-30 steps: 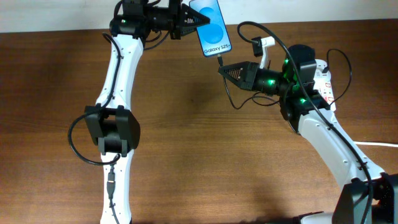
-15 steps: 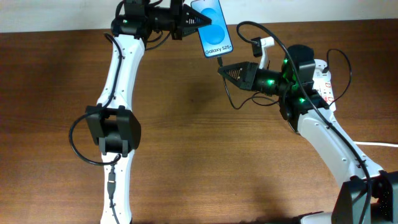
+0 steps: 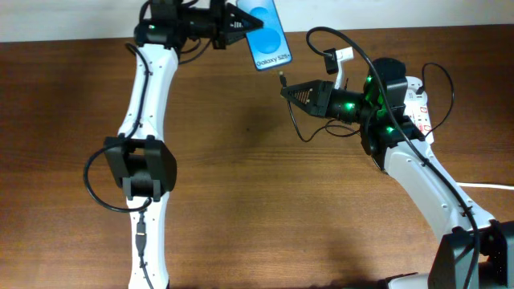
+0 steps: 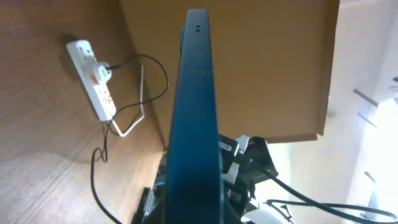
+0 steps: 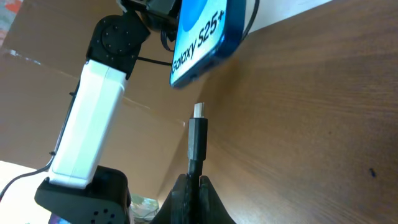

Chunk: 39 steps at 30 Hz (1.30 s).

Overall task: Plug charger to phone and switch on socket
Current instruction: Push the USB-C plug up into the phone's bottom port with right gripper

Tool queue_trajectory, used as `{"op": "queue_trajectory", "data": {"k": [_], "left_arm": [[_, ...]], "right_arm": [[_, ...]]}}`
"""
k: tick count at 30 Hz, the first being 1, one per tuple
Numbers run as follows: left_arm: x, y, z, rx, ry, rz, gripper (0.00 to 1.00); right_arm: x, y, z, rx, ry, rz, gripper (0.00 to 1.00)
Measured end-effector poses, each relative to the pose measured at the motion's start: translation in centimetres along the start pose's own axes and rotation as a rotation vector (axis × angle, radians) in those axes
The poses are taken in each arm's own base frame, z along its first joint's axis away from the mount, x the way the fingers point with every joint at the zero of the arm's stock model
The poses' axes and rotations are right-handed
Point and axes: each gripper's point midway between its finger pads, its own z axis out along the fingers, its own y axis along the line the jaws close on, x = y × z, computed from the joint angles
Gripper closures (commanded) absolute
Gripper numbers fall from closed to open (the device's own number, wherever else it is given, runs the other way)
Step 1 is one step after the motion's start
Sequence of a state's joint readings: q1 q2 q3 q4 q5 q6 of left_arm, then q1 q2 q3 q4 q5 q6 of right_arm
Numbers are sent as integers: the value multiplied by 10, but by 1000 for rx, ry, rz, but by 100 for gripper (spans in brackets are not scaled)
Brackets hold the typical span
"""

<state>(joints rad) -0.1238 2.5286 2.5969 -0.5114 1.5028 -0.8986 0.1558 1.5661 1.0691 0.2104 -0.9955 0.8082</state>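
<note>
1. The left gripper (image 3: 239,22) was clamped on the phone (image 3: 267,36), holding it off the table (image 3: 241,201) above the far edge. The overhead frame cut off the phone's top end.
2. From the left wrist I saw the phone only edge-on, and it hid the fingers.
3. The right gripper (image 5: 194,182) was closed on the charger (image 5: 198,134). Its plug tip pointed at the phone's lower end, just short of it.
4. The socket (image 4: 93,78) lay near the table's far right corner, partly hidden under the right arm from overhead. I could not read its switch.
</note>
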Motion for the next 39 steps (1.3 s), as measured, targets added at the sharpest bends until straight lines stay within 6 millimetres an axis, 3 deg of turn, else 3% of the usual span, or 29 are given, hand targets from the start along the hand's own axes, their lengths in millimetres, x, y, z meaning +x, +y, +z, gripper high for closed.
{"op": "queue_trajectory", "data": {"k": [4,13,39], "left_arm": [[-1,0,-4,-2,-7,0,100],[6,-2,15,6,27,2,100],[7,-2,17,7,32,1,100]], "right_arm": [[0,0,0,-1,0,-1,96],[0,0,0,-1,0,-1,96],[-6,-1,-5,0,-17,-5,96]]}}
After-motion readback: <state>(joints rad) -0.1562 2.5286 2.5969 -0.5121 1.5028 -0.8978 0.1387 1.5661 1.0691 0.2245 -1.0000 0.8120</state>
